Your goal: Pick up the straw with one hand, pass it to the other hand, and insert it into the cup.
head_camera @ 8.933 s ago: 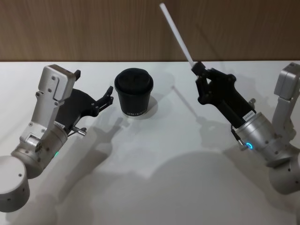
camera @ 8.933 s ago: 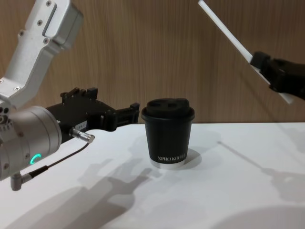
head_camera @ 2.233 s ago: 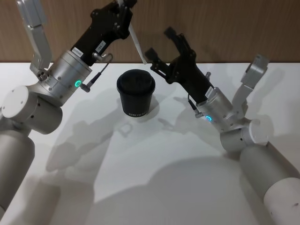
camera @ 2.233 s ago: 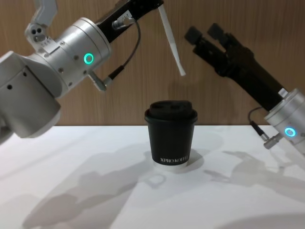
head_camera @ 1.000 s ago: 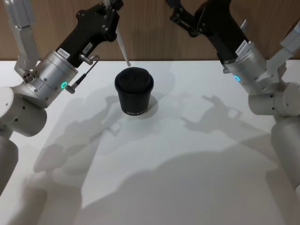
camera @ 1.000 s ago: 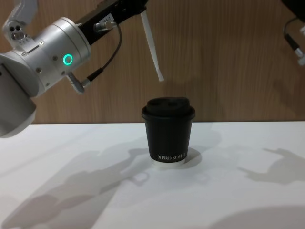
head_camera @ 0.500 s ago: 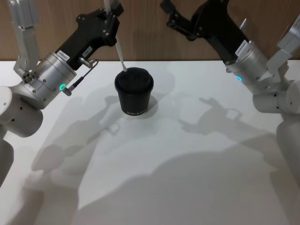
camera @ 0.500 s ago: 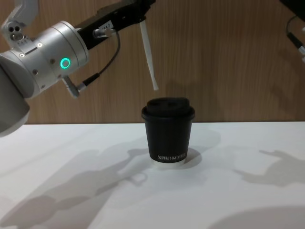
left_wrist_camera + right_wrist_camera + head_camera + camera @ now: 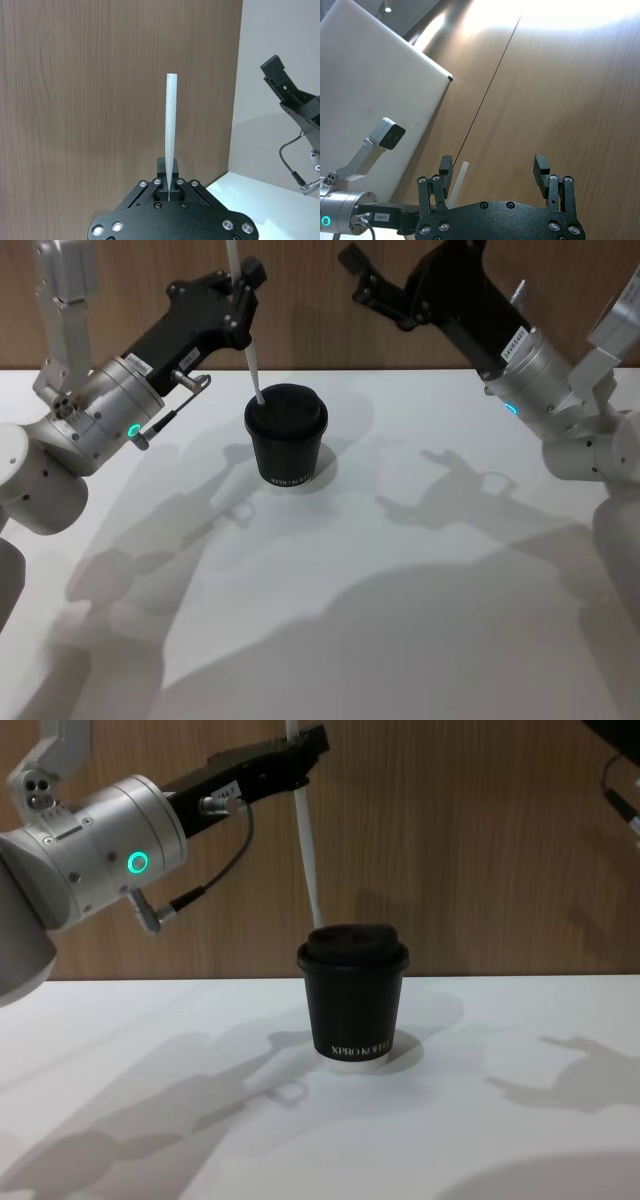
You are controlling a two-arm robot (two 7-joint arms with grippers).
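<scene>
The black cup (image 9: 287, 435) (image 9: 352, 1005) stands lidded on the white table. My left gripper (image 9: 243, 290) (image 9: 308, 748), the one with the green ring, hangs above and left of it, shut on the straw (image 9: 247, 340) (image 9: 306, 840). The straw is nearly upright, and its lower tip sits at the left edge of the lid; I cannot tell whether it touches. The left wrist view shows the straw (image 9: 170, 130) pinched in the left gripper (image 9: 169, 189). My right gripper (image 9: 353, 278) (image 9: 493, 167), blue-ringed, is raised to the cup's right rear, open and holding nothing.
The white table (image 9: 400, 590) has free room in front of and on both sides of the cup. A wooden wall (image 9: 480, 850) stands close behind it. A thin cable (image 9: 215, 870) loops under the left wrist.
The left gripper has brought the straw lower and more upright, so its tip has come down from above the lid to the lid's left edge. The right arm has barely shifted.
</scene>
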